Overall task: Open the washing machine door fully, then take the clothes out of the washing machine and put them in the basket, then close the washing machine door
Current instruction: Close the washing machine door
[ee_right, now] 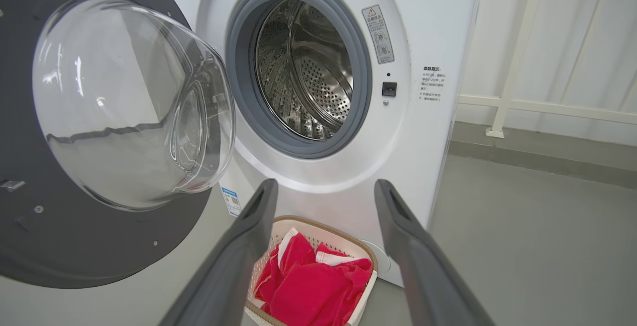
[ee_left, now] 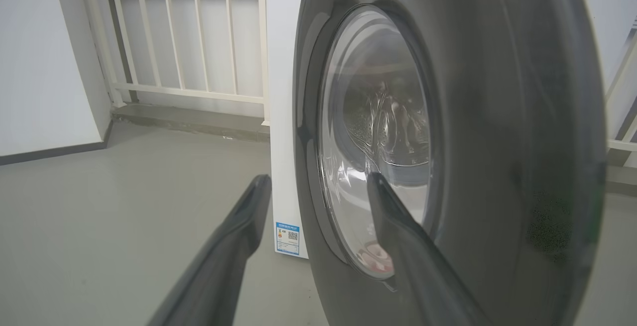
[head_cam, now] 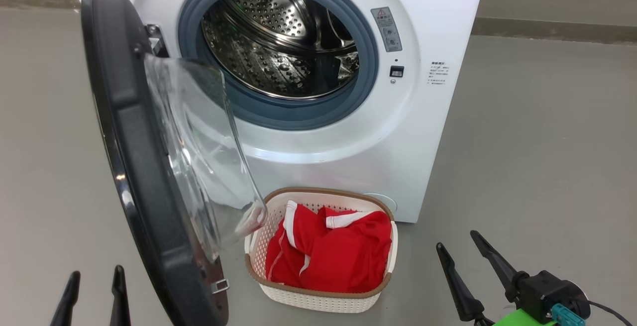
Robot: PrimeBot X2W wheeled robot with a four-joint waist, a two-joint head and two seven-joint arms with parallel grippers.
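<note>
Unloading judged done: clothes (head_cam: 328, 256) in basket (head_cam: 326, 190), lower centre. With left gripper (head_cam: 96, 272) and right gripper (head_cam: 458, 240) spread, empty, washing machine door (head_cam: 124, 117), frame left, needs pushing shut.

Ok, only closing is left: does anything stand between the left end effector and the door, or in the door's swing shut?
Nothing visible lies between the left end effector and the washing machine door. The basket holding the clothes sits low in front of the drum; whether the door clears its rim is unclear.
</note>
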